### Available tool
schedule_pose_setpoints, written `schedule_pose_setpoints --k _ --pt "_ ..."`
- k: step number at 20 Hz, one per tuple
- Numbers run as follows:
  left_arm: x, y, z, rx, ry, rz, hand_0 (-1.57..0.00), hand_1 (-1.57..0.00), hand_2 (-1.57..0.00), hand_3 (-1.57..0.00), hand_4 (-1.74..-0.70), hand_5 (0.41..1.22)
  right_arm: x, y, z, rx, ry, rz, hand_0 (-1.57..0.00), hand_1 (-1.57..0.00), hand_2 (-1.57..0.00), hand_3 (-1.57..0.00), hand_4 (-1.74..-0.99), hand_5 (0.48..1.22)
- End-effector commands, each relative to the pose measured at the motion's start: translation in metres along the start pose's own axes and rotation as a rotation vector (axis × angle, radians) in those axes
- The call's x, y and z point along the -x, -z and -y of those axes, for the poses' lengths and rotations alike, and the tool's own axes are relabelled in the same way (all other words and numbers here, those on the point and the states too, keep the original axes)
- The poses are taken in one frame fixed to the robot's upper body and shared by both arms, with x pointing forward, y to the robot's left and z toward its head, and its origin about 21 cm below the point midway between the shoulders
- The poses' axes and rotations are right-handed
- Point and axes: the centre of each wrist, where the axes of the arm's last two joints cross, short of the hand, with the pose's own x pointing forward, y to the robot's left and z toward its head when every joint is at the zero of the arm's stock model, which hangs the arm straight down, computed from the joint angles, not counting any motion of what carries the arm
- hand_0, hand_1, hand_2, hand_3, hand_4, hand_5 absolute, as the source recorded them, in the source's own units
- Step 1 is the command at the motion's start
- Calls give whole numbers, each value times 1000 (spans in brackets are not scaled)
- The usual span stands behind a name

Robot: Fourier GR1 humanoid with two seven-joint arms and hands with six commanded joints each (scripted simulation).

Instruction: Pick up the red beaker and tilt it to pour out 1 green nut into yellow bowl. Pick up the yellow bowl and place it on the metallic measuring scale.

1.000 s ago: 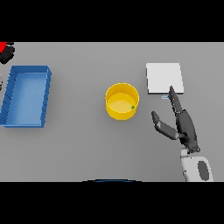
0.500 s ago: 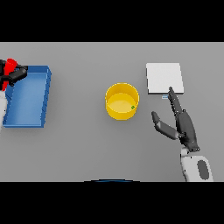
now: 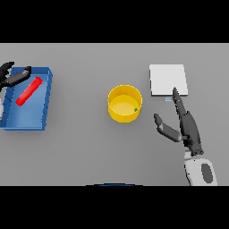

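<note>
- Red cylindrical beaker [image 3: 29, 91] lies tilted on its side inside the blue rectangular tray [image 3: 27, 123], in the tray's upper half, near the left edge of the grey table [image 3: 85, 152].
- Left hand [image 3: 12, 77] sits at the tray's upper left corner, fingers loosely extended toward the beaker's upper end; it grips nothing, and contact with the beaker cannot be judged.
- Round yellow bowl [image 3: 125, 103] stands upright mid-table, well apart from the tray; one small green nut [image 3: 135, 109] rests inside, near its right wall.
- Flat square metallic measuring scale [image 3: 167, 80] lies right of the bowl, a narrow strip of table between them.
- Right hand [image 3: 185, 127] hovers just below the scale, fingers straight, thumb spread toward the bowl, holding nothing; fingertip reaches the scale's lower edge.
- Open table between tray and bowl, and along the near edge.
</note>
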Motion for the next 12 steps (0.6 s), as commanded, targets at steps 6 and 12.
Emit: schedule_pose_setpoints --k 6,12 --pt "-7 -3 4 -31 -67 115 -40 -37 -35 -36 -784 644 -11 9 1 -72 -116 -10 1 1 1 1 -1087 649" --pt "-8 -5 12 -15 -109 130 -10 -9 -8 -9 -802 678 -32 46 8 -344 -523 67 1 1 1 1 -1132 631"
